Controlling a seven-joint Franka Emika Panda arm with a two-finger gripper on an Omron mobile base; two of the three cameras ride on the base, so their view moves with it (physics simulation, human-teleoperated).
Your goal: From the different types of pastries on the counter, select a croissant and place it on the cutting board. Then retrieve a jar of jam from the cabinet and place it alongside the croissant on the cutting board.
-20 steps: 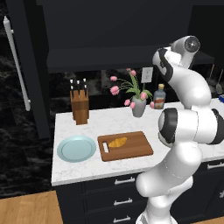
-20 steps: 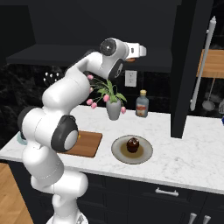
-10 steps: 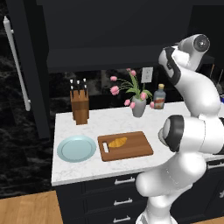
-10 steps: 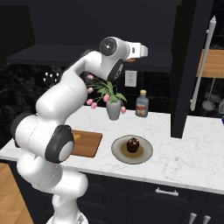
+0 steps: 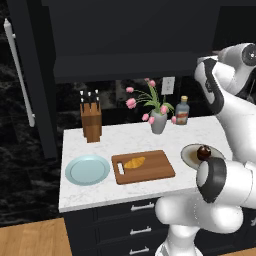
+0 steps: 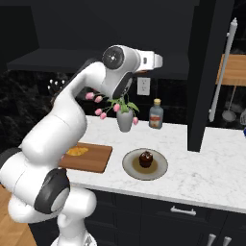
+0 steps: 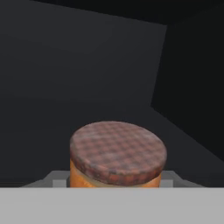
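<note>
Sitting low-center in hand view: jar of jam (image 7: pixel 117 158), squat orange body, checkered brownish lid, upright, vertical axis, inside dark cabinet (image 7: pixel 87 65). Flanked close on both sides by grey tips at frame bottom, so lies directly between them, right at claw (image 7: pixel 117 183), not ahead or off to a side. Claw clenched on jar of jam, judging by tips hugging its sides; actual contact partly cut off by frame edge. Only one arm, reaching up toward upper right of right base view, wrist at cabinet opening.

Croissant (image 5: pixel 135 162) already on cutting board (image 5: pixel 150 172), center-left of left base view, long axis running roughly along board length, toward slot-handle end. Bare board to its right = room for jar. Board on white surface (image 5: pixel 115 140), light-blue plate (image 5: pixel 87 170) just left of it. Dark round pastry (image 6: pixel 146 159) on its own dish, right of board, well apart from croissant.

Next, prob: pull jar straight back out of cabinet, then down-left to board, beside croissant. Risk: clipping flower vase (image 6: pixel 124 120) below wrist.
</note>
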